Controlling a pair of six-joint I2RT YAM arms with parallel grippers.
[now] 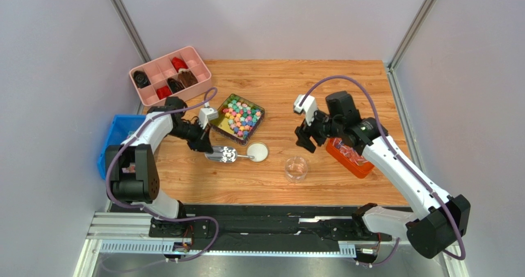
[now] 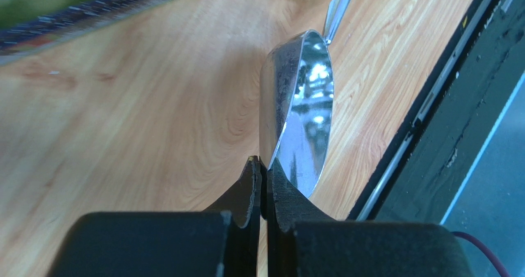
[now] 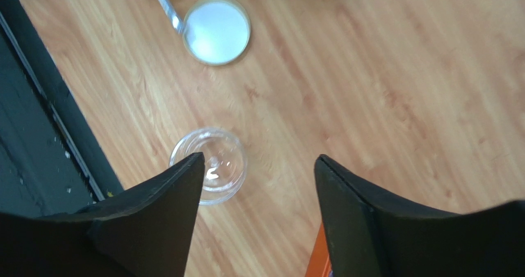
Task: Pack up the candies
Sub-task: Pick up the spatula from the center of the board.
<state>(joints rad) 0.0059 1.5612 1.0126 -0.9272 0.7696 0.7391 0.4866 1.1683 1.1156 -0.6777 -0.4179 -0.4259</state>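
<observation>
- Top external view: candies heaped in a dark tray, left of worktop centre, toward the far edge.
- Left end effector clamped on the thin wall of a metal scoop, just on the near side of the tray.
- Left wrist view: scoop bowl tipped on edge, shiny, nothing in it.
- Scoop handle pointing at a white lid; touching or only overlapping, cannot tell.
- Clear cup upright and empty, close to the near edge around centre, apart from the lid.
- Right end effector with fingers wide apart, holding nothing, hovering well above the cup on its far side; cup partly behind one finger in right wrist view.
- Step judged: scoop in grasp, loading not begun, no candies packed.
- Next move probably: swing scoop toward the far edge into the tray, dig under the heap, level before lifting.
- Grip on a thin wall looks prone to twisting, so slow and steady.
- After that, carry to the cup; narrow mouth, spill risk.
</observation>
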